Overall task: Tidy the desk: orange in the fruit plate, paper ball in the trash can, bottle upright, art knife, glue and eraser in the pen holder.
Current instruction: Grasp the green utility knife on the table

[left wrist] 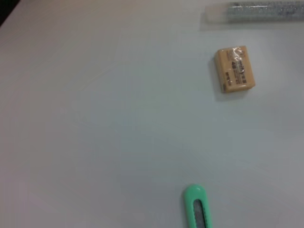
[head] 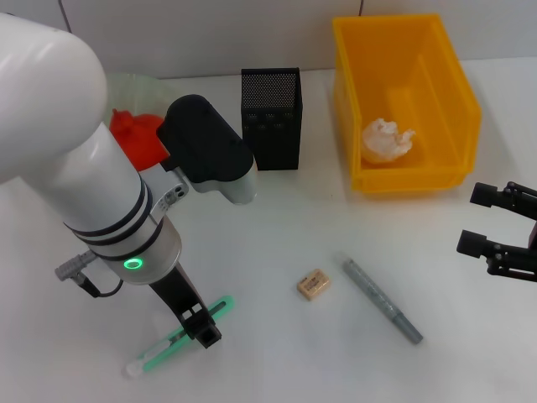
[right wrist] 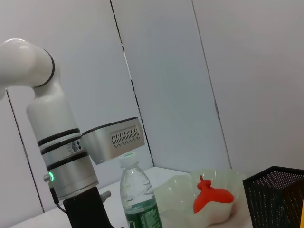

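Observation:
My left gripper (head: 201,326) hangs low over the green art knife (head: 155,354) at the front left; the knife's tip (left wrist: 195,209) shows in the left wrist view. The tan eraser (head: 313,284) (left wrist: 235,69) and the grey glue stick (head: 382,300) (left wrist: 256,12) lie on the table in the front middle. The black mesh pen holder (head: 271,117) stands at the back. The paper ball (head: 388,140) lies in the yellow trash can (head: 346,101). The orange (head: 134,134) (right wrist: 211,197) sits in the clear fruit plate (head: 147,88). The bottle (right wrist: 137,199) stands upright. My right gripper (head: 474,218) waits open at the right edge.
My left arm's white body covers the table's left side in the head view and hides the bottle there. The pen holder (right wrist: 278,190) and fruit plate (right wrist: 175,190) also show in the right wrist view. White table lies between the eraser and the pen holder.

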Robot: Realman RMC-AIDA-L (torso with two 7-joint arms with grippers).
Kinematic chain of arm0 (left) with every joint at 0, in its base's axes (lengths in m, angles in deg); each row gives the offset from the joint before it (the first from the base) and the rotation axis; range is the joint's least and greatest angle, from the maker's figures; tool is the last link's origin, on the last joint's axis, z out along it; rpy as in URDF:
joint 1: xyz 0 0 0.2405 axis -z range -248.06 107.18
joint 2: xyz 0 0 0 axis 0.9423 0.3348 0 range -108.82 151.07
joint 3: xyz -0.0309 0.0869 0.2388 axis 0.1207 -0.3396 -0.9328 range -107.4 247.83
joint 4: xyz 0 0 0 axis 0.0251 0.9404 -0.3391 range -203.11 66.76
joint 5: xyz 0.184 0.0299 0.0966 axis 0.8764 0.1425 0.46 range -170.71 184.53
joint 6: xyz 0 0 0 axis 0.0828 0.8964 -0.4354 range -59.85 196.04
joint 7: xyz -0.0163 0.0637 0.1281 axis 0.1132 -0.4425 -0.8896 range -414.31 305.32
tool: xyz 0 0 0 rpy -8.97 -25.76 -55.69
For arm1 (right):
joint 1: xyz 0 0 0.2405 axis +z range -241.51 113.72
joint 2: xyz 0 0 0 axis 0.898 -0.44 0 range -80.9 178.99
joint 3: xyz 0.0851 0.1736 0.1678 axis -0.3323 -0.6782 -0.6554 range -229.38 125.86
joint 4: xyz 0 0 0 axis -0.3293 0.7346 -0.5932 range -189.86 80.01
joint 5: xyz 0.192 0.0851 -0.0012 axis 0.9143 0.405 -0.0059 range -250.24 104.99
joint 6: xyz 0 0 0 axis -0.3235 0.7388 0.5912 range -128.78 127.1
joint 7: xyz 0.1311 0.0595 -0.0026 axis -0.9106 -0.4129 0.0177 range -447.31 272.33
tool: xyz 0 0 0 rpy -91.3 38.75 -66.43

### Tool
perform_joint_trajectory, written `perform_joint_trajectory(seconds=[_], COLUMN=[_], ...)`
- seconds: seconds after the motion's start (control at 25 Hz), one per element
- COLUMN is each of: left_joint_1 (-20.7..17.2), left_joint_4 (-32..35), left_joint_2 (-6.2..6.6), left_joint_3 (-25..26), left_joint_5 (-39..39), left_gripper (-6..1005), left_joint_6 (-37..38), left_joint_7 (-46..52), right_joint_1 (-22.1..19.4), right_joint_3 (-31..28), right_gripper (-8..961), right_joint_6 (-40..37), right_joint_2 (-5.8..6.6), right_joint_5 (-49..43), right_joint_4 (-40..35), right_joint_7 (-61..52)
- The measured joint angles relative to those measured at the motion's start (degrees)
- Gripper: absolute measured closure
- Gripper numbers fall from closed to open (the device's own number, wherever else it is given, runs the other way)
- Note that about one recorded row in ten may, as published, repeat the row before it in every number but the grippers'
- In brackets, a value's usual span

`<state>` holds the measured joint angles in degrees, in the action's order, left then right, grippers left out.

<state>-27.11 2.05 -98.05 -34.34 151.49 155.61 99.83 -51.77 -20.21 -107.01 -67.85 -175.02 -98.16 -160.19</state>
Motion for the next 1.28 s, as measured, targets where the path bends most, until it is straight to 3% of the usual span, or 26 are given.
perform_joint_trajectory(seconds=[0.96,1.16,1.28], left_joint_1=[0.8,0.9,0.9], left_joint_4=[-2.2,-2.3,-2.3], left_joint_2=[0.00,0.00,0.00], left_joint_3=[-1.0,-1.1,-1.3], left_joint_5=[-0.3,-0.4,-0.5], left_gripper=[428,624,630], left_joint_6=[-0.4,-0.4,-0.4], left_joint_7=[-0.1,0.0,0.0], right_joint_1=[-0.1,-0.2,-0.3], right_joint_3=[0.0,0.0,0.0], right_gripper=[156,156,157], right_joint_6=[0.1,0.1,0.1], right_joint_2=[0.00,0.00,0.00], right_joint_5=[0.0,0.0,0.0], right_joint_4=[0.0,0.0,0.0], right_joint_7=[0.0,0.0,0.1])
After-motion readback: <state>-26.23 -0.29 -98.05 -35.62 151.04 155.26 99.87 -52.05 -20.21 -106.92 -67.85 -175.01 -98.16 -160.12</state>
